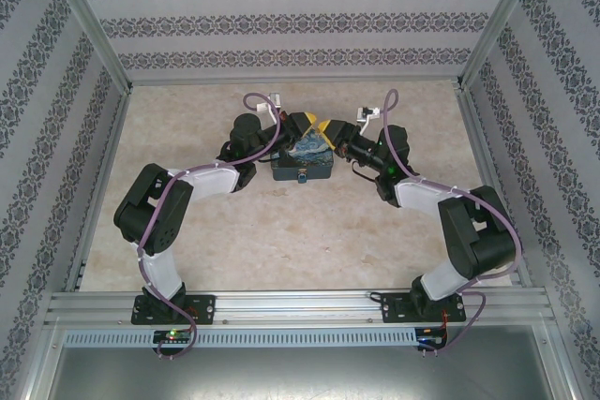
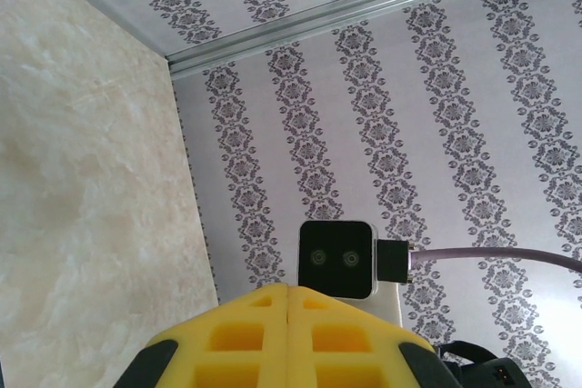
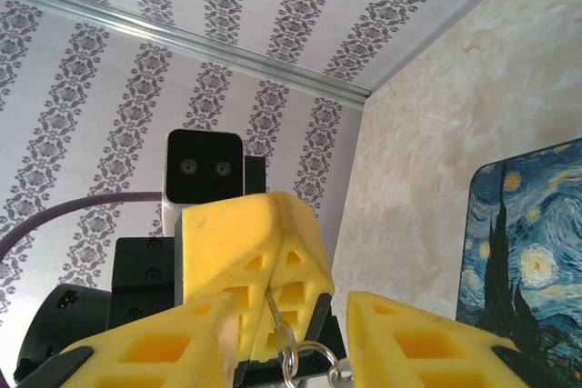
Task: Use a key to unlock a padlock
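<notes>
The left tool (image 2: pixel 289 302), its yellow halves pressed together, faces a black camera (image 2: pixel 336 259) trailing a purple cable (image 2: pixel 496 256); patterned wall (image 2: pixel 436 88) behind, tabletop (image 2: pixel 82 224) left.

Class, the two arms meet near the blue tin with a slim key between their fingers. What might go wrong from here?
The key juts thinly from the shut left fingers; it may twist or slip when the right fingers close. Its ring hangs between the open right fingers, so they may pinch the ring instead of the key.
</notes>
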Robot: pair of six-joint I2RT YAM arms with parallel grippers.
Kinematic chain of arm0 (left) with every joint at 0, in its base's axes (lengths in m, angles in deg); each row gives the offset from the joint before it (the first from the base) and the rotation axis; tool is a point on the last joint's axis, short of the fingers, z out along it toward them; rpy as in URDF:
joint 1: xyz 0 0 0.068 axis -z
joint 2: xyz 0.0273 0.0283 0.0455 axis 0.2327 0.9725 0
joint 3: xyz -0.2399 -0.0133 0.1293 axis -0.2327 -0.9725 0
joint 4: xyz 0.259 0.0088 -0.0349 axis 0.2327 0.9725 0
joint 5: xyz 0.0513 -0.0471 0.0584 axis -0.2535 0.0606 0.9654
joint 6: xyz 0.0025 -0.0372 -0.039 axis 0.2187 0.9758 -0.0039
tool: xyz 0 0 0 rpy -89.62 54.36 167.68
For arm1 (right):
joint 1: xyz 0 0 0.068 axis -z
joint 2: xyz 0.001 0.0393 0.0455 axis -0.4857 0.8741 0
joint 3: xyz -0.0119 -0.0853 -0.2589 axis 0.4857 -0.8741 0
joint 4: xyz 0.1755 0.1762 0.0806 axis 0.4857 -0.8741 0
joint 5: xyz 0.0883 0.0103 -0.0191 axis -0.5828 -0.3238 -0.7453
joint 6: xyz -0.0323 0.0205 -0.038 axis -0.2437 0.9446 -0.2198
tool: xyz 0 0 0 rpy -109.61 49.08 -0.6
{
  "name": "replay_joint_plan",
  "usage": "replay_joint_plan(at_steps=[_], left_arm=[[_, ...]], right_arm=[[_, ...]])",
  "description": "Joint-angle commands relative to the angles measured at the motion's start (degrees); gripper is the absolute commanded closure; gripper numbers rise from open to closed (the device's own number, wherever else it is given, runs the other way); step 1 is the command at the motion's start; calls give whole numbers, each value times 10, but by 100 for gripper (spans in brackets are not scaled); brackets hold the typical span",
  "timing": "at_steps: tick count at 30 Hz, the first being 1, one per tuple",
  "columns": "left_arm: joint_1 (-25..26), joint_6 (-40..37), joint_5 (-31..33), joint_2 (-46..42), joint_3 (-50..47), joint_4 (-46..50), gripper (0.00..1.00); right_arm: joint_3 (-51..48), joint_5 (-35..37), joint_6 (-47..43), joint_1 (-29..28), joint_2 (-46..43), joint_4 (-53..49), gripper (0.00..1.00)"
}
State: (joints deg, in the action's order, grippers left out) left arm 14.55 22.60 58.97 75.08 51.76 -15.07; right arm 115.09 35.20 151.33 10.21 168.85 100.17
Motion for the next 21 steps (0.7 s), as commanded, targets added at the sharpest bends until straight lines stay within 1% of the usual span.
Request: replay_joint_plan(at_steps=[1, 5, 14, 21], left_arm=[[-4, 9, -8, 0, 0, -33, 100], [-4, 15, -11, 4, 2, -29, 100], [-4, 19, -13, 8, 4, -22, 100], [-4, 19, -13, 9, 5, -12, 100]], right_arm=[[17, -18, 4, -7, 11, 40, 65], [19, -22, 9, -9, 19, 50, 67], [10, -27, 10, -12, 23, 62, 76], [5, -33, 13, -13, 25, 69, 79]])
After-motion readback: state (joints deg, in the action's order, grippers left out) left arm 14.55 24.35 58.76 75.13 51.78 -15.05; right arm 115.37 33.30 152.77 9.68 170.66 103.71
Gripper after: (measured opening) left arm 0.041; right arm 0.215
